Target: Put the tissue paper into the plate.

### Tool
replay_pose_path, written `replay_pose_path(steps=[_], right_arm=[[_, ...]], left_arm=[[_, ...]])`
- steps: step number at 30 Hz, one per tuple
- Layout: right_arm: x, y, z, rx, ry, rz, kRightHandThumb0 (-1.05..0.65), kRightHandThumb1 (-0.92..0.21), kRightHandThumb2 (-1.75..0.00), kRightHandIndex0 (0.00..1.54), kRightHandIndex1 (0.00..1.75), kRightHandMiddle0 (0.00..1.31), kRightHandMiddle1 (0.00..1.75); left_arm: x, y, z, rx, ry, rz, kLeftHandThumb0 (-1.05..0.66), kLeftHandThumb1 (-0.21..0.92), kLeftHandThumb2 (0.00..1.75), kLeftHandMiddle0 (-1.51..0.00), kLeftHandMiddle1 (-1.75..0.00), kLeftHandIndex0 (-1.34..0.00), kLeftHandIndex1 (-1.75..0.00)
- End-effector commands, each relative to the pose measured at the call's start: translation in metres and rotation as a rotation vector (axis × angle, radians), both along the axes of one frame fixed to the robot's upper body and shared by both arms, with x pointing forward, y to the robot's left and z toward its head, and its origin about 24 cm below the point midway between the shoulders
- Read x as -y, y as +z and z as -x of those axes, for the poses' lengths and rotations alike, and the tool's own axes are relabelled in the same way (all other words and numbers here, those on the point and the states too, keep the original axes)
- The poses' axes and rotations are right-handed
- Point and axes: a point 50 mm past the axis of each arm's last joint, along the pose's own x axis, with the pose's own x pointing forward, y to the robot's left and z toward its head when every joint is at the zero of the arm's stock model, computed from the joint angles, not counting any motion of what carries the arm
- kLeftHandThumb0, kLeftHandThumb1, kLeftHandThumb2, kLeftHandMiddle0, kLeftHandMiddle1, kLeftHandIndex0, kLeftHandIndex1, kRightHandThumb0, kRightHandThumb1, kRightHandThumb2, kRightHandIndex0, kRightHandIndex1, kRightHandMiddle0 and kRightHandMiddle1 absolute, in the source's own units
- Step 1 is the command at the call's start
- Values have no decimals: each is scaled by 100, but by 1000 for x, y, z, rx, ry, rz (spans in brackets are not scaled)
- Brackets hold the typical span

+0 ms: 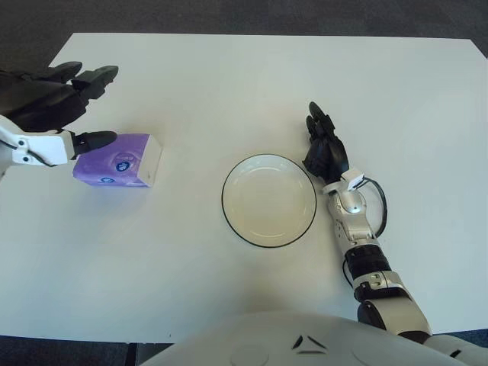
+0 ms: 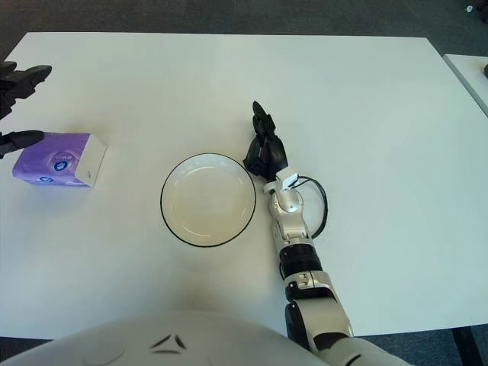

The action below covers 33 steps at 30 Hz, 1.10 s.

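This looks like an office or lab room set up for robot trials rather than a home. A plain white desk (image 1: 244,69) with a smooth, bare top stands on dark grey carpet (image 1: 229,15) of the short-pile commercial kind, which shows beyond the desk's far edge and past its far left corner. Past the desk's right edge, the corner of a second white desk (image 2: 471,72) of the same sort shows, suggesting a room furnished with matching work surfaces
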Motion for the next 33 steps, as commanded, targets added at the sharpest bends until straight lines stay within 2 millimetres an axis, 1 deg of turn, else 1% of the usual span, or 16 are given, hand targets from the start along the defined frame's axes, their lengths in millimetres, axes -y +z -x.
replay_pose_path(steps=[1, 4, 6, 9, 13, 18, 22, 25, 30, 33], right_arm=[[7, -85, 43, -384, -22, 22, -83, -92, -109, 8, 0, 0, 15], [7, -85, 43, -384, -21, 23, -83, -92, -109, 8, 0, 0, 15], [7, -85, 43, -385, -20, 23, -83, -92, -109, 8, 0, 0, 15], [7, -85, 42, -386, -19, 23, -82, -92, -109, 8, 0, 0, 15], [6, -86, 42, -387, -21, 23, -82, -92, -109, 9, 0, 0, 16], [6, -85, 42, -383, -26, 21, -79, -92, -109, 10, 1, 0, 20], [6, -85, 42, -379, -30, 19, -77, -92, -109, 11, 1, 0, 22], [6, -85, 42, -377, -31, 21, -76, -92, -110, 11, 1, 0, 24], [6, -85, 42, -375, -31, 23, -77, -92, -110, 11, 1, 0, 25], [6, -84, 43, -373, -30, 21, -77, -92, -110, 11, 1, 0, 25]], left_arm=[[-1, 0, -1, -97, -25, -108, -105, 92, 88, 0, 0, -4, -4], [0, -12, -7, -148, -50, -129, -105, 92, 86, 0, 0, -3, -5], [0, -17, -9, -169, -59, -137, -105, 92, 85, 0, 0, -3, -7], [0, -20, -12, -196, -71, -149, -105, 92, 83, 0, 0, -1, -11], [0, -22, -14, -244, -81, -167, -105, 92, 79, 0, 0, 0, -9], [-2, -28, -20, -292, -66, -184, -105, 92, 66, 0, 0, 0, -1], [-2, -30, -22, -315, -72, -198, -105, 92, 61, 0, 0, 0, 0], [-1, -31, -24, -328, -84, -215, -105, 92, 53, 0, 0, 0, 0], [-5, -42, -30, -336, -94, -234, -105, 92, 39, 0, 0, 0, 0], [-6, -45, -31, -348, -102, -249, -105, 92, 34, 0, 0, 0, 0]])
